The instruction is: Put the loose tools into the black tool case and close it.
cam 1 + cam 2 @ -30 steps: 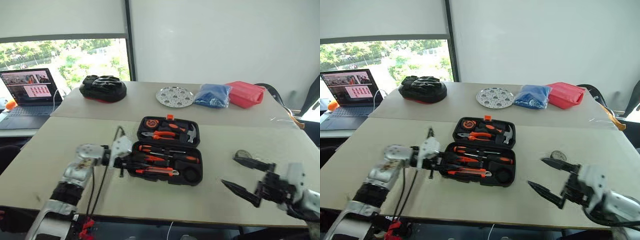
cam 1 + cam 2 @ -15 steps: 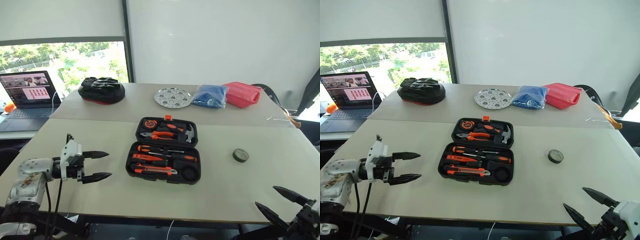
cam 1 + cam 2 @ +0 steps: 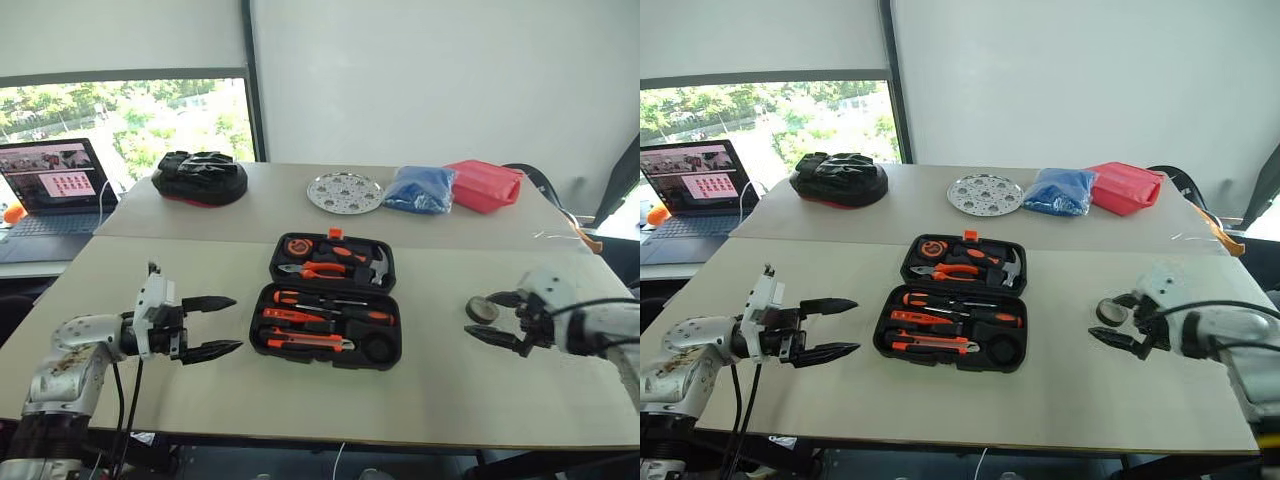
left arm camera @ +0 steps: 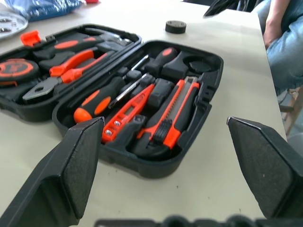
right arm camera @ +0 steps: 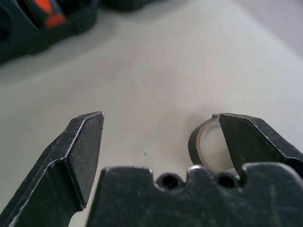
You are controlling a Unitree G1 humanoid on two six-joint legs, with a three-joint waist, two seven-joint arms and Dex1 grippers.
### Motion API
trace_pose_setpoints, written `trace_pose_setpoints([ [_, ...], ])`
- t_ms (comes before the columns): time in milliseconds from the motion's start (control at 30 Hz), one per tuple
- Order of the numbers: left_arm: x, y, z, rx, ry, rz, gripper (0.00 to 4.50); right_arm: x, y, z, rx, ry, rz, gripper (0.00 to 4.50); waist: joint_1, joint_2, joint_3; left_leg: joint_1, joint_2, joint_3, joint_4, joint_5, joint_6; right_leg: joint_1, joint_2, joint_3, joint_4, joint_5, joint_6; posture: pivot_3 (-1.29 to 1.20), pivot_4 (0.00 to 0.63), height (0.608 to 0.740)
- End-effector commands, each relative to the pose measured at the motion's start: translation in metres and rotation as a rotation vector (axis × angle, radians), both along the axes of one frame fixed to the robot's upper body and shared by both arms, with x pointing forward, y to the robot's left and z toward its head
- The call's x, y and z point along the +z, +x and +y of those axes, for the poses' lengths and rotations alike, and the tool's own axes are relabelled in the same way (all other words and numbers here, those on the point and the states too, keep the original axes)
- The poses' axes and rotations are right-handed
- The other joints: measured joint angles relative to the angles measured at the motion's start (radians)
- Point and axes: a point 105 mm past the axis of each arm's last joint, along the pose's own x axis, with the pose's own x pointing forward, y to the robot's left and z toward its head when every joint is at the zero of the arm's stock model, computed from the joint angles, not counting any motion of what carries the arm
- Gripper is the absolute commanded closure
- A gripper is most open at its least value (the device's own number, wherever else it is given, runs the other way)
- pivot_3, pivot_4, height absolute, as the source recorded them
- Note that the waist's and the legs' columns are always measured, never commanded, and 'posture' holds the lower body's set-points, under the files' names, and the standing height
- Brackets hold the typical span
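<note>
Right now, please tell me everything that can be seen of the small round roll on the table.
The small round roll is dark grey, a flat ring with a paler hollow centre. It lies flat on the pale table, to the right of the open black tool case and apart from it. The right end effector hovers at it with fingers spread open, the roll not between them. Whether a finger touches it cannot be told.

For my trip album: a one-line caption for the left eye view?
Open right gripper nears the small roll beside the open tool case.

Office room, pale tables (image 3: 150, 225), laptop (image 3: 55, 185), window (image 3: 120, 125)
</note>
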Motion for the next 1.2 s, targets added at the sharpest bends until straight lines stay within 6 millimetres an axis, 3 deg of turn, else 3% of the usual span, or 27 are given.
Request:
trace_pose_setpoints([
  [33, 0.007, -0.002, -0.006, -0.016, 0.000, -0.039, 0.04, -0.004, 0.014, -0.018, -0.047, -0.077, 0.029, 0.00, 0.005, 0.000, 0.000, 0.000, 0.000, 0.000, 0.000, 0.000, 0.000, -0.001, 0.000, 0.000, 0.000, 0.000, 0.000, 0.00, 0.150, 0.740],
  [67, 0.007, -0.002, -0.007, -0.014, -0.001, -0.042, 0.04, -0.004, 0.018, -0.020, -0.054, -0.080, 0.030, 0.00, 0.005, 0.000, 0.000, -0.001, 0.000, 0.000, 0.000, 0.000, 0.001, -0.001, -0.001, 0.000, 0.000, 0.000, 0.000, 0.00, 0.150, 0.740],
  [167, 0.005, -0.003, -0.007, -0.009, -0.002, -0.042, 0.00, -0.006, 0.027, -0.015, -0.042, -0.058, 0.036, 0.70, 0.005, 0.000, 0.000, -0.001, 0.000, 0.001, 0.001, -0.001, 0.001, -0.002, -0.001, 0.001, 0.000, 0.000, 0.001, 0.00, 0.150, 0.740],
  [400, 0.002, -0.004, -0.006, -0.004, -0.004, -0.044, 0.00, -0.012, 0.038, -0.015, -0.014, -0.081, 0.035, 3.14, 0.000, 0.000, 0.000, 0.000, 0.000, 0.001, 0.000, -0.001, 0.001, -0.001, 0.000, 0.001, 0.001, 0.001, 0.000, 0.00, 0.150, 0.740],
  [533, -0.001, -0.006, -0.006, -0.003, 0.001, -0.039, 0.00, -0.003, 0.040, -0.016, 0.029, -0.100, -0.001, 4.46, -0.005, 0.000, 0.000, 0.000, 0.000, 0.001, 0.001, -0.001, 0.001, -0.001, -0.001, 0.001, 0.001, 0.001, 0.000, 0.00, 0.150, 0.740],
  [633, -0.002, -0.008, -0.006, -0.005, 0.003, -0.036, 0.00, 0.019, 0.042, 0.003, 0.138, -0.049, -0.073, 4.49, -0.008, 0.001, 0.001, 0.000, 0.000, 0.001, 0.000, -0.001, 0.001, -0.001, -0.001, 0.001, 0.001, 0.001, 0.000, 0.00, 0.150, 0.740],
  [733, -0.002, -0.010, -0.006, -0.009, 0.002, -0.035, 0.00, 0.050, 0.031, 0.046, 0.338, 0.049, -0.117, 4.49, -0.015, 0.002, 0.001, 0.000, 0.000, 0.001, 0.000, -0.001, 0.001, -0.001, -0.001, 0.001, 0.001, 0.001, 0.000, 0.00, 0.150, 0.740],
  [833, -0.002, -0.013, -0.006, -0.019, 0.000, -0.038, 0.00, 0.069, 0.005, 0.101, 0.556, 0.110, -0.086, 4.49, -0.022, 0.003, 0.002, 0.000, 0.002, 0.000, 0.000, -0.001, 0.001, -0.001, 0.000, 0.001, 0.002, 0.001, 0.000, 0.00, 0.150, 0.740],
  [933, -0.003, -0.015, -0.007, -0.037, 0.007, -0.030, 0.00, 0.068, -0.021, 0.138, 0.694, 0.138, -0.017, 4.49, -0.017, 0.003, 0.002, 0.000, 0.002, -0.002, 0.000, -0.001, 0.001, -0.002, 0.001, -0.001, 0.003, 0.001, -0.001, 0.00, 0.150, 0.740],
  [1033, -0.005, -0.016, -0.010, -0.046, 0.011, -0.033, 0.00, 0.055, -0.038, 0.165, 0.766, 0.127, 0.036, 4.49, -0.010, 0.003, 0.002, 0.000, 0.002, -0.002, 0.000, -0.001, 0.001, -0.001, 0.000, -0.001, 0.002, 0.001, -0.001, 0.00, 0.150, 0.740],
  [1200, -0.009, -0.021, -0.013, -0.081, 0.043, -0.040, 0.00, 0.024, -0.045, 0.174, 0.759, 0.045, 0.112, 4.49, 0.004, 0.003, 0.002, -0.001, 0.000, -0.001, 0.002, -0.001, 0.001, -0.002, -0.002, -0.001, 0.001, 0.001, 0.000, 0.00, 0.150, 0.740],
])
